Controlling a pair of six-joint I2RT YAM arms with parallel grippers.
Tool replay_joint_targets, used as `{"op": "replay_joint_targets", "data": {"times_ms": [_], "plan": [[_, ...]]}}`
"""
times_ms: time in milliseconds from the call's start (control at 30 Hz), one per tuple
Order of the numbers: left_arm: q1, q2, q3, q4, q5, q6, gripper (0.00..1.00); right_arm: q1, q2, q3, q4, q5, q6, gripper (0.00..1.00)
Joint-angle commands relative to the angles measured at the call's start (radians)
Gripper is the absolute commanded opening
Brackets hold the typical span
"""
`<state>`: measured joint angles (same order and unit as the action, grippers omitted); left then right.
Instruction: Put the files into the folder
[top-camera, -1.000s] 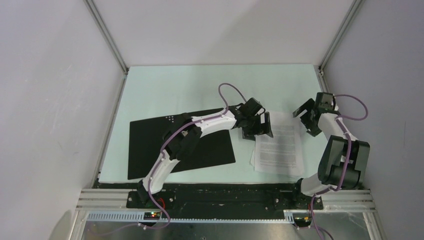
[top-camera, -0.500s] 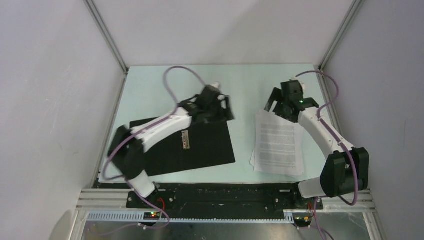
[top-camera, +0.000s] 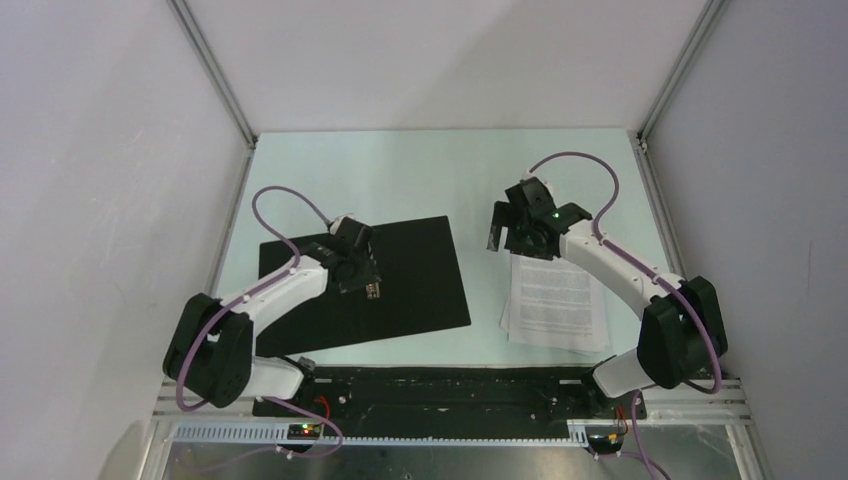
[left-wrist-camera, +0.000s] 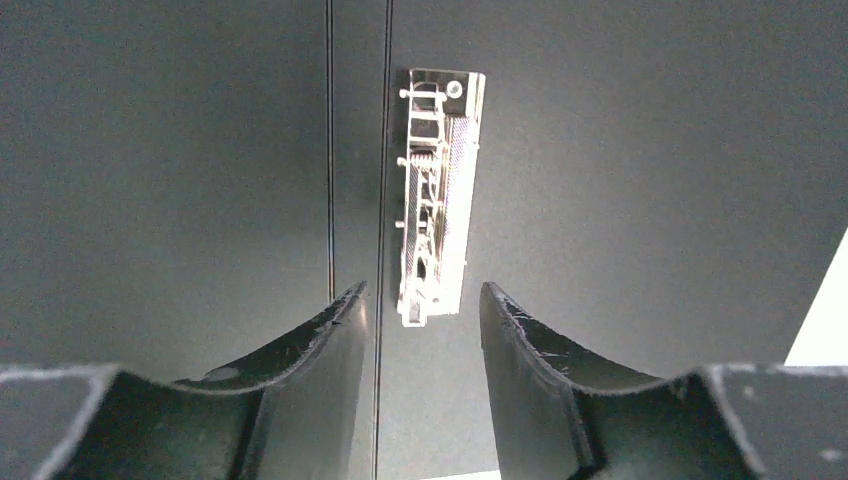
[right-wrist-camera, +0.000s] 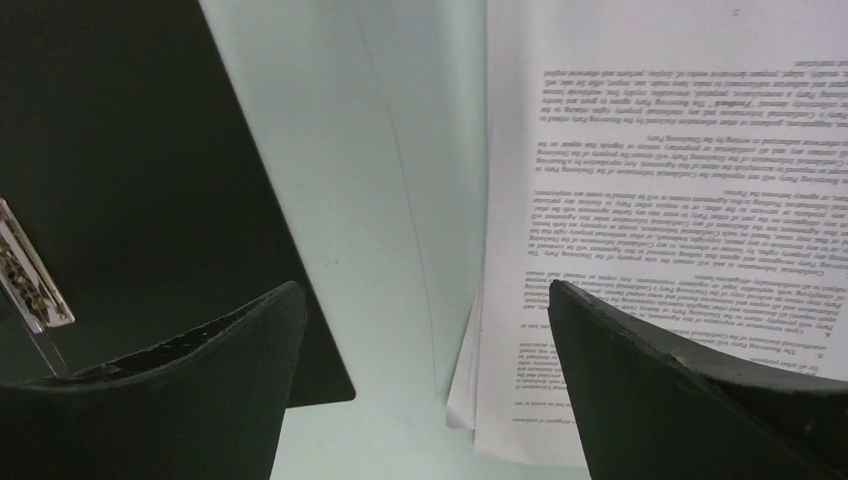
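L pincer (left-wrist-camera: 422, 295) half-spread astride folder (left-wrist-camera: 650, 200) clip (left-wrist-camera: 440, 170); R pincer (right-wrist-camera: 425, 288) spread wide above desk (right-wrist-camera: 400, 150) strip btwn folder edge & files (right-wrist-camera: 680, 200).

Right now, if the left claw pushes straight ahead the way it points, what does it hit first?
Most likely the metal clip inside the open folder: its near end sits between the left claw's parted jaws. Height above it is unclear.
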<state>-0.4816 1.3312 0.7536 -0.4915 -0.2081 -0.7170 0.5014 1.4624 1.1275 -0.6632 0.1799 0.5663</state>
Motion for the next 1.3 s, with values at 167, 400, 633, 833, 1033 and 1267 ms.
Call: {"op": "replay_joint_targets", "data": {"times_ms": [167,400,633,833,1033,1267], "plan": [[0.052,0.128,0.01,0.129,0.048,0.003,0.39,0.064,-0.004,-0.023,-0.001,0.034,0.026,0.95],[0.039,0.152,-0.018,0.17,0.086,-0.067,0.2,0.067,-0.033,-0.047,-0.009,0.041,0.016,0.95],[-0.092,0.188,0.045,0.194,0.07,-0.251,0.12,0.065,-0.055,-0.065,0.001,0.037,0.0,0.95],[-0.148,0.182,0.082,0.199,0.065,-0.366,0.2,0.074,-0.05,-0.07,0.019,0.013,-0.024,0.95],[-0.131,0.074,0.082,0.192,0.073,-0.272,0.52,0.118,-0.047,-0.065,0.048,-0.028,-0.043,0.94],[0.016,-0.076,-0.097,0.214,0.15,-0.212,0.55,0.276,0.072,0.043,0.053,-0.048,-0.033,0.86]]}}
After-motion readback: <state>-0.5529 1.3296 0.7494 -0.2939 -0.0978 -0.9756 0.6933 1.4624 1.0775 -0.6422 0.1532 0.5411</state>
